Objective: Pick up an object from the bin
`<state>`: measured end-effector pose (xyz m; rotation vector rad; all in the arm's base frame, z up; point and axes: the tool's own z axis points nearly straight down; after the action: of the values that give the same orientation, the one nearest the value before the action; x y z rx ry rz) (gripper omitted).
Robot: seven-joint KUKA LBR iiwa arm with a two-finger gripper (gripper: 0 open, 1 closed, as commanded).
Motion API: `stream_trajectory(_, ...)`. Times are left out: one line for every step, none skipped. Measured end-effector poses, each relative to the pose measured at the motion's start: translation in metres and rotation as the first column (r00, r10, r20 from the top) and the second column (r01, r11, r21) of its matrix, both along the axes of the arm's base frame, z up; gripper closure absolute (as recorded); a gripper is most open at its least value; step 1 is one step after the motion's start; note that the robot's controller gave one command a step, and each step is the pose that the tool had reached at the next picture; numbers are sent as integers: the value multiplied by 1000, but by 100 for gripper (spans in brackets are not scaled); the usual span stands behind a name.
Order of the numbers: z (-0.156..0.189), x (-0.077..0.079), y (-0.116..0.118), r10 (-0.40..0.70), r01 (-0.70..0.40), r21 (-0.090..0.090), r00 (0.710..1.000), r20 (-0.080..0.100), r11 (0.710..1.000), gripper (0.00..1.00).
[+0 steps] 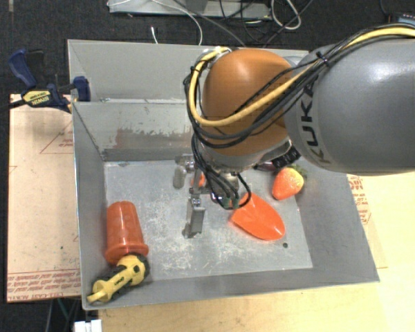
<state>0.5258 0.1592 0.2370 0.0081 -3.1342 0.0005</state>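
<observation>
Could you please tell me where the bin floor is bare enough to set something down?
Bare floor lies between the orange cup and the gripper, and along the front wall right of the yellow toy drill. It is crowded on the right, where the orange wedge and strawberry lie near the gripper.

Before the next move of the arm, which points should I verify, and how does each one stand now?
1. Gripper is over a thing: not ok, it hangs over bare bin floor.
2. Orange wedge lies free beside it: ok.
3. Strawberry apart from the wedge: ok.
4. Orange cup and yellow toy drill out of the way: ok.
5. Nothing hidden under the arm: cannot tell.
</observation>
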Motion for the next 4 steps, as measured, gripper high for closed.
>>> stream_trajectory(5,2,-1,-6,6,2,1000,8,1000,0)
stream_trajectory(-85,9,41,203,-203,2,979,9,979,0)
stream_trajectory(-77,-18,80,287,-287,3,958,15,958,0)
stream_trajectory(-98,-27,77,641,-641,1,767,12,767,0)
